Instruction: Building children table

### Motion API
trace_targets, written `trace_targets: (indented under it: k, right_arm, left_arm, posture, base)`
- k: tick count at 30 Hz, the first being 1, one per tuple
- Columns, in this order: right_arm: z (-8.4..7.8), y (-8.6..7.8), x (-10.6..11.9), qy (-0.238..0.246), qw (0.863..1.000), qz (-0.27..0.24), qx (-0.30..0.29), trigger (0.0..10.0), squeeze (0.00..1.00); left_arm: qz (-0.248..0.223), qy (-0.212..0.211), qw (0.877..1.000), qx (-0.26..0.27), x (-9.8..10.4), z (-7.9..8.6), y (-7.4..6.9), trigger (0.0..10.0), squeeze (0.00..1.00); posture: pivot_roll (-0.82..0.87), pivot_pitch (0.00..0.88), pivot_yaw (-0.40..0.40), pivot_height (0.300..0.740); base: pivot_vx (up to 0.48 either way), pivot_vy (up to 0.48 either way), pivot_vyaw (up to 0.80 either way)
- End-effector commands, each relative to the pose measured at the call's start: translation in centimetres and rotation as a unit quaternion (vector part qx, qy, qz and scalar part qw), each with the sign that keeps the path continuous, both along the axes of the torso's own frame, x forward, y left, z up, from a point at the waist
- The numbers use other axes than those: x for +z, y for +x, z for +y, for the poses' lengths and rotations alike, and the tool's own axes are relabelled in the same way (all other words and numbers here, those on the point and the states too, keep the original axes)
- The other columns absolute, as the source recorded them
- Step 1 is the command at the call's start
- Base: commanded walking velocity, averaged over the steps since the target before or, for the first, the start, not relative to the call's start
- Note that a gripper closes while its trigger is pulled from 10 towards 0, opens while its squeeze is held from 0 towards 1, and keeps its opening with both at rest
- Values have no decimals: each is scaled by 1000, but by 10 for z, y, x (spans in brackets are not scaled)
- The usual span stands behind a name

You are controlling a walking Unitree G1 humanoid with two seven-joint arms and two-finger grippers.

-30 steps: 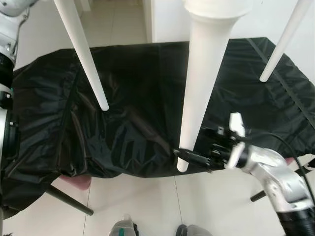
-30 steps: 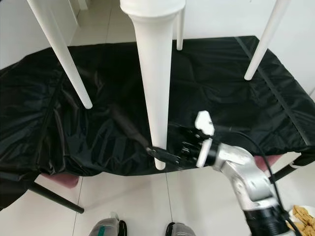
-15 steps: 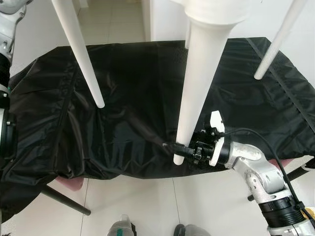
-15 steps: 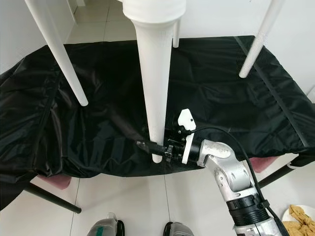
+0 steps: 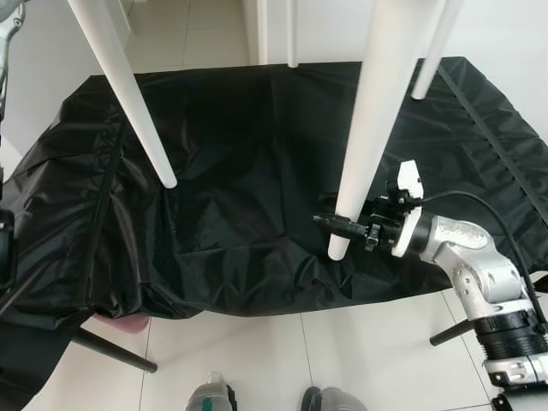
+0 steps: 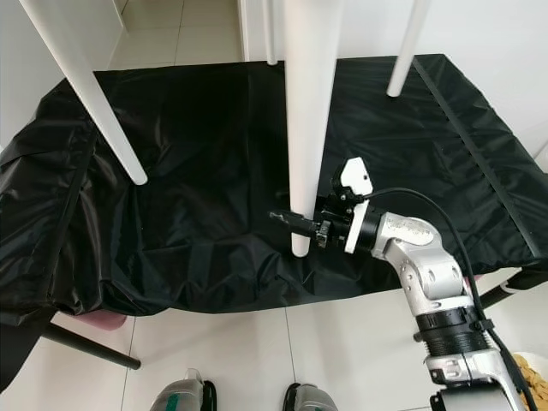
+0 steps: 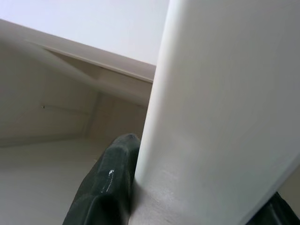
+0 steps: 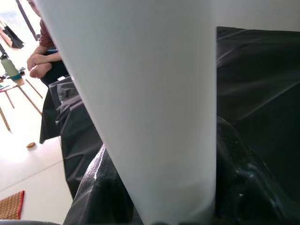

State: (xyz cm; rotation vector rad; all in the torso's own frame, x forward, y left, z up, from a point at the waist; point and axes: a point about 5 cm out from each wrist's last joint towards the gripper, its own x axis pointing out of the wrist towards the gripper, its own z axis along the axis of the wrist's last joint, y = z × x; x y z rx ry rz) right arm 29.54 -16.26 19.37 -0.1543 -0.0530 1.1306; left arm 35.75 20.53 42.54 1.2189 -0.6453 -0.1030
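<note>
Near its tip, your right gripper (image 6: 301,221) pinches the leg (image 6: 306,128); that thin hold could slip, dropping it onto the black sheet (image 6: 197,154).

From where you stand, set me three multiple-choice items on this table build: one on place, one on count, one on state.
1. Where is the right end effector?
A. at the near leg's lower end
B. on the floor tiles
C. at the far right leg

2. How many white legs show in the left eye view?
A. two
B. four
C. six

3. What is the black sheet like?
A. folded into a stack
B. spread out and wrinkled
C. rolled up

Answers: 1 A, its fingers close around the near leg just above the tip. 2 B, left leg, near leg and two far ones point down at the sheet. 3 B, it lies spread out under the legs with creases throughout.
</note>
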Motion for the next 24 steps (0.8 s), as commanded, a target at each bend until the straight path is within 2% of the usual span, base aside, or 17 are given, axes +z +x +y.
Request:
trace_targets:
  k: [1, 6, 8, 9, 11, 17, 24]
  right_arm:
    - [-16, 6, 2, -1, 999, 2, -40, 10000, 0]
    - [-17, 9, 1, -4, 999, 0, -39, 10000, 0]
    - [-19, 12, -5, -4, 999, 7, -38, 10000, 0]
    - [-19, 12, -5, -4, 999, 7, -38, 10000, 0]
    - [-20, 15, -11, -7, 999, 13, -41, 10000, 0]
    - [-23, 21, -16, -12, 998, 14, -53, 10000, 0]
    - [-24, 31, -17, -7, 998, 13, -63, 10000, 0]
  left_arm:
    - [153, 58, 987, 0, -39, 7, 10, 10000, 0]
    - [151, 66, 986, -14, -35, 2, 1, 10000, 0]
    - [144, 69, 986, -39, -30, -9, -13, 10000, 0]
    - [144, 69, 986, -39, -30, -9, -13, 10000, 0]
    - [142, 70, 986, -56, -28, -15, -23, 10000, 0]
    - [138, 66, 986, -69, -22, -18, -38, 10000, 0]
    - [132, 57, 987, -71, -16, -21, -48, 10000, 0]
  posture:
    - [178, 113, 18, 740]
    - [187, 119, 16, 740]
    - [192, 121, 12, 740]
    - [192, 121, 12, 740]
    - [199, 122, 7, 740]
    - [211, 120, -1, 740]
    - [218, 118, -6, 740]
  base:
    - [0, 0, 0]
    - [0, 0, 0]
    - [0, 0, 0]
    - [0, 0, 0]
    - [0, 0, 0]
    - [0, 0, 0]
    - [0, 0, 0]
